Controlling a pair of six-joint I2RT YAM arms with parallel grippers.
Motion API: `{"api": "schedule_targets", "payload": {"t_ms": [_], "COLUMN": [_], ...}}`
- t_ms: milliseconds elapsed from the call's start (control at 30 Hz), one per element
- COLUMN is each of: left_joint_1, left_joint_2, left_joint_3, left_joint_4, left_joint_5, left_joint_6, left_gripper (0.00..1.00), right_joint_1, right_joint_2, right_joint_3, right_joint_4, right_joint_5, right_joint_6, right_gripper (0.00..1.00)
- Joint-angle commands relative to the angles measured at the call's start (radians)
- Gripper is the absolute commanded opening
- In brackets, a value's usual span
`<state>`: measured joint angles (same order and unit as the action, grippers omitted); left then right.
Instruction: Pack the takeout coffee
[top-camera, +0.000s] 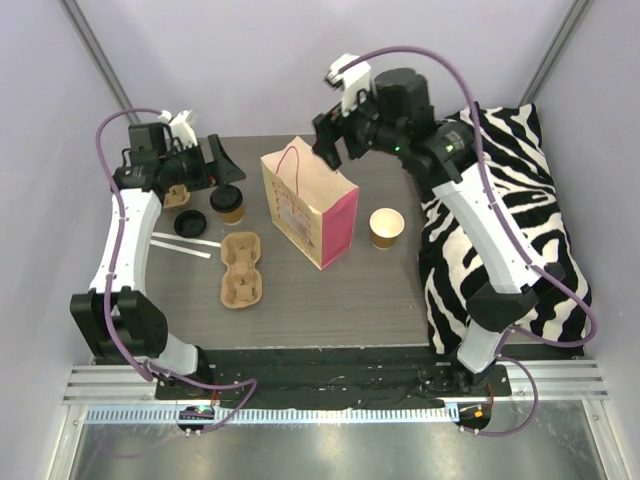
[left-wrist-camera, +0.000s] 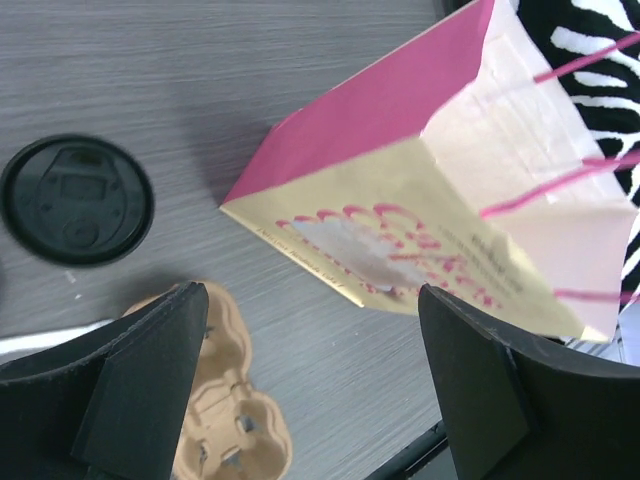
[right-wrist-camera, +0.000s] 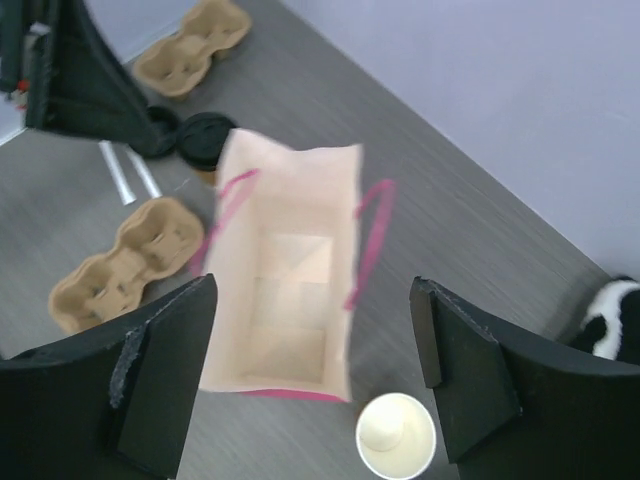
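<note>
Right gripper (top-camera: 332, 140), jaws apart, hangs upper centre above the paper bag (top-camera: 310, 205); an open cup (top-camera: 387, 227) sits right of it. Left wrist view: left gripper (left-wrist-camera: 312, 300) spread, bare tabletop (left-wrist-camera: 200, 80) between lid (left-wrist-camera: 77, 199) and bag. Right wrist view: bag mouth gapes mid-frame, cup carrier (right-wrist-camera: 125, 265) left.

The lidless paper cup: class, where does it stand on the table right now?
In the top external view, the lidless cup stands right of centre, between the paper bag and the zebra-striped cushion.

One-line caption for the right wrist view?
Open right end effector over the empty paper bag, lidless cup beside it.
</note>
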<state>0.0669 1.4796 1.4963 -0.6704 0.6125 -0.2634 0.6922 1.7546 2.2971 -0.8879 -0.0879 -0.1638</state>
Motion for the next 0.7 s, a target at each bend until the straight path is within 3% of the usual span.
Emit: {"api": "schedule_targets", "payload": {"t_ms": [0, 200, 600, 667], "left_joint_1": [-0.058, -0.137, -0.213, -0.220], "left_joint_2": [0.056, 0.136, 0.287, 0.295], "left_joint_3": [0.119, 0.214, 0.328, 0.338], "left_joint_4": [0.080, 0.100, 0.071, 0.068], "left_joint_5": [0.029, 0.013, -0.049, -0.043], "left_joint_6": [-0.037, -0.033, 0.036, 0.046], "left_gripper": [0.89, 0.86, 0.77, 0.70], "right_joint_1": [-0.103, -0.193, -0.342, -0.364], "right_joint_2": [-0.027, -0.104, -0.142, -0.147], "right_joint_3": [-0.014, -0.214, -0.257, -0.266], "right_joint_4": [0.047, 0.086, 0.087, 0.087], "right_joint_5": [-0.018, -0.067, -0.150, -0.159], "right_joint_6": [0.061, 0.086, 0.121, 0.122], "right_gripper": [0.84, 0.82, 0.81, 0.81]}}
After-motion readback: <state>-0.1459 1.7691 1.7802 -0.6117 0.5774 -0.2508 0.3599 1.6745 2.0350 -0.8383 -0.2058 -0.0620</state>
